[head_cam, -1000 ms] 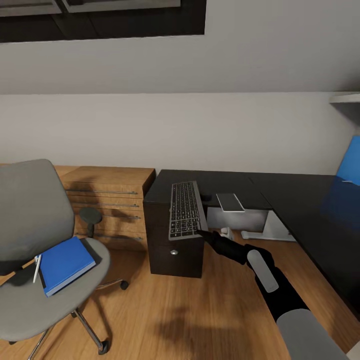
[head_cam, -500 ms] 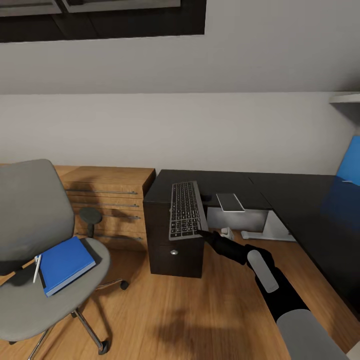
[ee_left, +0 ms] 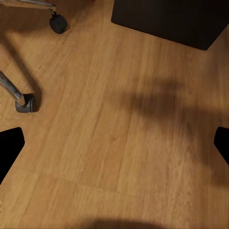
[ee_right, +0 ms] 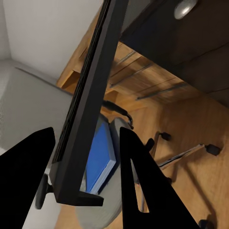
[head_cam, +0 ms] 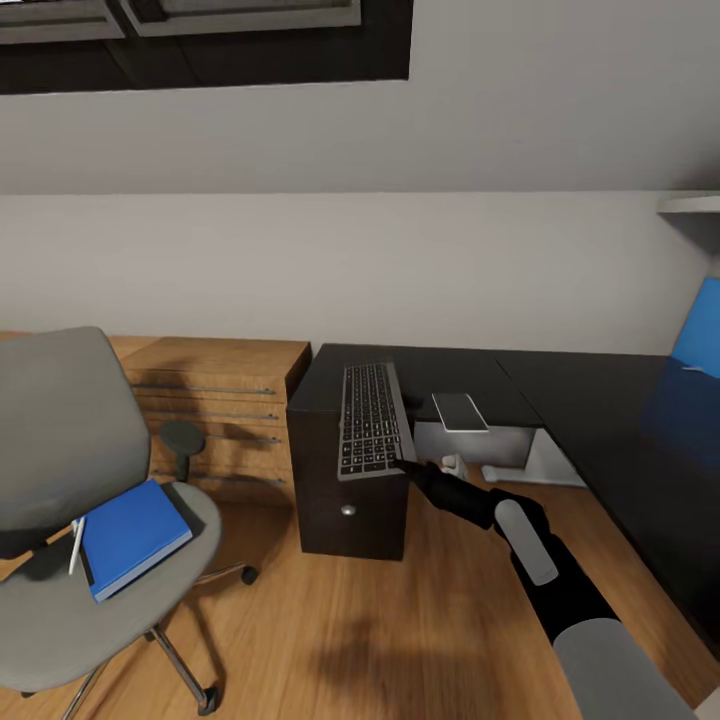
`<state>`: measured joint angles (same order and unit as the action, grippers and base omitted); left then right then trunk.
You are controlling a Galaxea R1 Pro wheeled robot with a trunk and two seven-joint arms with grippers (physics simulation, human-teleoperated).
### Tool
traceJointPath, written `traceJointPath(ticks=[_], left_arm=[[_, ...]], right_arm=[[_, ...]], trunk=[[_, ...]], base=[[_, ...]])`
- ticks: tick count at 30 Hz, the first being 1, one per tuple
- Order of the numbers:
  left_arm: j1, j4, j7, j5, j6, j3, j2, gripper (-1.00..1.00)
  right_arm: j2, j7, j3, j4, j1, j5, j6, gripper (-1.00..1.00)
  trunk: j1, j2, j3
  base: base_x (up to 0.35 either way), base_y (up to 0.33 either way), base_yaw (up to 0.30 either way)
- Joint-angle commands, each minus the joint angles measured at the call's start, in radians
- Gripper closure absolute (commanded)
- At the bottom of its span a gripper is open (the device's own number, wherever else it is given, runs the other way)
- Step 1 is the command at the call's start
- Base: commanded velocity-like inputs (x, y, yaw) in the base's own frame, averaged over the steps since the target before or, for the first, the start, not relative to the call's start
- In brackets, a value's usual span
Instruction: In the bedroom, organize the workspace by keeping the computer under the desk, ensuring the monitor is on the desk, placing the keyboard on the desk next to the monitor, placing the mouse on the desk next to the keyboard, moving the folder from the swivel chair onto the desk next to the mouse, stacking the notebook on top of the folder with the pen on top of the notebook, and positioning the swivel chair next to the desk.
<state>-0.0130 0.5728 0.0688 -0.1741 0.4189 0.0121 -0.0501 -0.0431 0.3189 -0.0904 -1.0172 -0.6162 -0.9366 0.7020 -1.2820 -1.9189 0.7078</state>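
Right gripper clamps the near corner of the keyboard, which is held up in the air in front of the drawer unit. Left gripper hangs spread wide over floor. Folder and pen lie on the swivel chair, its base cut off; the notebook rests on the desk.

A light-wood dresser with metal drawer pulls is set against the white wall, on a wood-plank floor.
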Motion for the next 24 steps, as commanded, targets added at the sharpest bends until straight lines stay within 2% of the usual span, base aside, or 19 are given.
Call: traceJointPath(ticks=[1, 13, 16, 19, 24], left_arm=[[-0.001, 0.001, 0.006, -0.011, 0.0, 0.002, -0.001, -1.0], [-0.001, 0.001, 0.006, -0.008, 0.017, 0.004, -0.004, -1.0], [-0.001, -0.02, 0.007, -0.007, 0.101, 0.003, -0.005, -1.0], [-0.001, -0.083, 0.008, -0.007, 0.188, 0.001, -0.004, -1.0], [-0.001, -0.184, 0.008, -0.007, 0.277, 0.004, 0.001, -1.0]], right_arm=[[-0.001, 0.002, 0.0, -0.004, 0.0, 0.001, 0.004, 1.0], [-0.011, -0.005, 0.008, -0.042, 0.0, 0.002, 0.024, 1.0], [-0.017, -0.006, 0.021, -0.044, 0.0, 0.002, 0.046, 1.0], [-0.02, -0.006, 0.032, -0.044, 0.0, 0.002, 0.053, 1.0], [-0.022, -0.005, 0.04, -0.045, 0.0, 0.003, 0.049, 1.0]], trunk=[[0.004, 0.007, -0.002], [0.05, 0.091, -0.04], [0.062, 0.112, -0.049], [0.073, 0.133, -0.059], [0.092, 0.168, -0.075]], base=[[0.0, 0.0, 0.0], [0.0, 0.0, 0.0], [0.0, 0.0, 0.0], [0.0, 0.0, 0.0], [0.0, 0.0, 0.0]])
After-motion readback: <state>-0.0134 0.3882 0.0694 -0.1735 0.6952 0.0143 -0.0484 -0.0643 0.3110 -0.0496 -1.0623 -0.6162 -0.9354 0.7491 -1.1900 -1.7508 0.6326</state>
